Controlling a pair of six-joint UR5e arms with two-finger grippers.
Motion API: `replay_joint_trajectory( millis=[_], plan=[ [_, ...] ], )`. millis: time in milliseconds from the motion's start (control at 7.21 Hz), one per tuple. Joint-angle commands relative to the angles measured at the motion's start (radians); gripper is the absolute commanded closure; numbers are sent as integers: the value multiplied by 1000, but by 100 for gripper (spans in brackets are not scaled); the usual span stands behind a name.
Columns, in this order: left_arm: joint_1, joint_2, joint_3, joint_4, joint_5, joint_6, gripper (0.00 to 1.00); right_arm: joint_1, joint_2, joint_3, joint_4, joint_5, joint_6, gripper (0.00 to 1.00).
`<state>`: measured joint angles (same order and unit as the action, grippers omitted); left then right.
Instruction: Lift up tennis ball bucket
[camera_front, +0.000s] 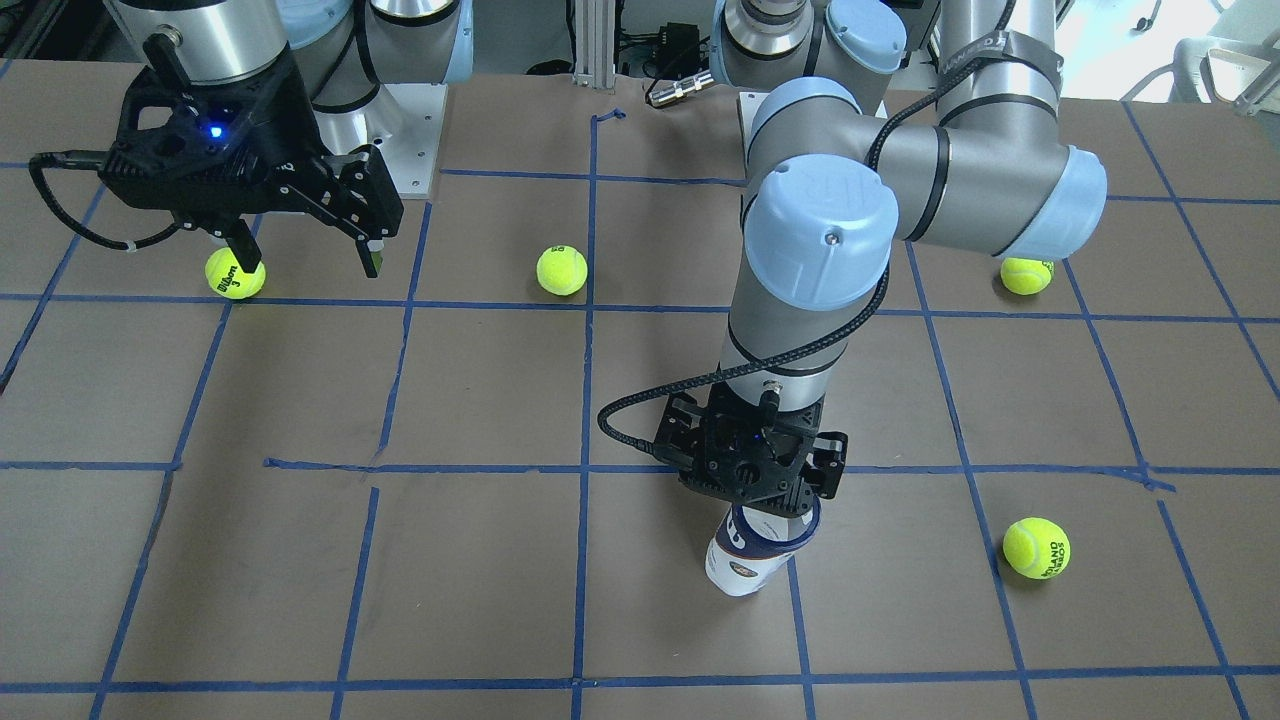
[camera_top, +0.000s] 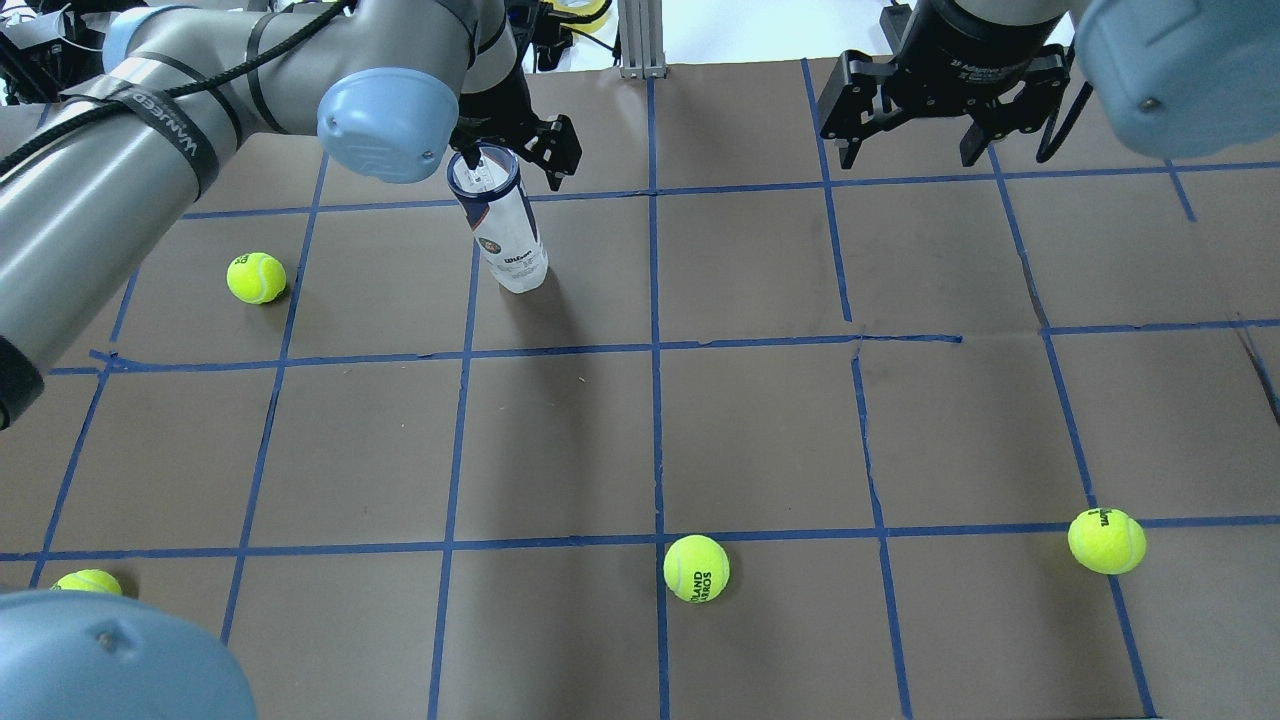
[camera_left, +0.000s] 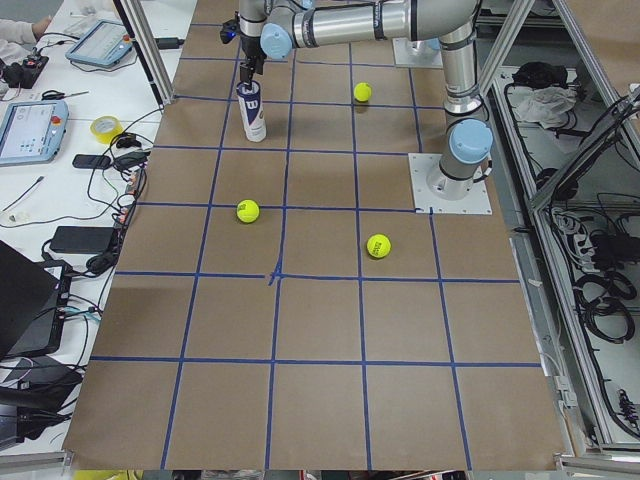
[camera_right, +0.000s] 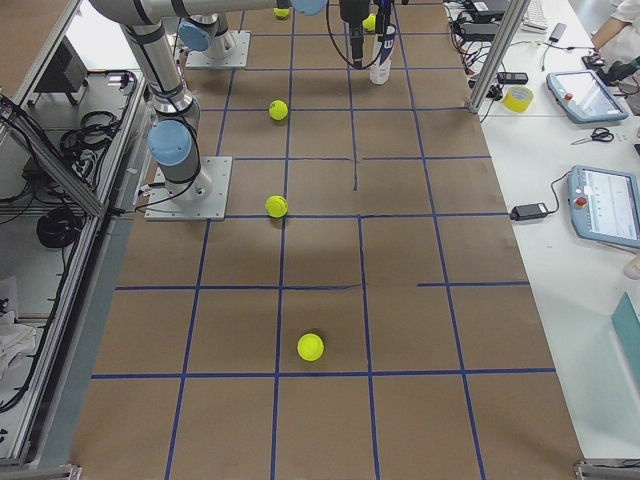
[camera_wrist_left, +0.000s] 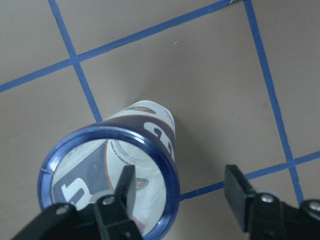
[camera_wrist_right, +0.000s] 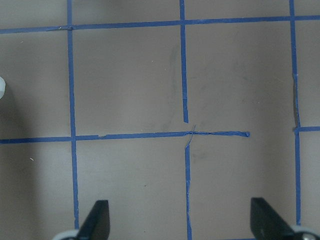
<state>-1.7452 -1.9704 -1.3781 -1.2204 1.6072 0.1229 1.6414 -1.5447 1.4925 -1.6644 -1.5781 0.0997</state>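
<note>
The tennis ball bucket (camera_top: 505, 235) is a clear can with a white-and-navy label and a navy rim. It stands upright on the brown table, open mouth up, and also shows in the front view (camera_front: 748, 558) and the left wrist view (camera_wrist_left: 107, 175). My left gripper (camera_top: 520, 150) is right over its mouth and open. In the left wrist view (camera_wrist_left: 181, 187) one finger hangs inside the mouth and the other outside the rim wall, neither pressing it. My right gripper (camera_top: 915, 150) is open and empty, high at the far right, and shows in its wrist view (camera_wrist_right: 185, 225).
Loose yellow tennis balls lie on the table: one left of the can (camera_top: 256, 277), one near the front middle (camera_top: 696, 568), one at the front right (camera_top: 1106, 540), one at the front left (camera_top: 88, 581). Blue tape lines grid the brown paper.
</note>
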Motion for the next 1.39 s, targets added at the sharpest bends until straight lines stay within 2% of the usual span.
replay_joint_trajectory(
  millis=[0,277,555,971,1248],
  plan=[
    [4,50,87,-171,8,-43,0,0,0,0,0,1,0,0],
    [47,112,145,-354,13,-45,0,0,2,0,-2,6,0,0],
    [126,195,126,-465,14,-52,0,0,2,0,0,4,0,0],
    [176,290,33,-478,37,-42,0,0,3,0,-9,7,0,0],
    [231,347,-21,-476,14,-37,0,1,3,-2,-11,9,0,0]
  ],
)
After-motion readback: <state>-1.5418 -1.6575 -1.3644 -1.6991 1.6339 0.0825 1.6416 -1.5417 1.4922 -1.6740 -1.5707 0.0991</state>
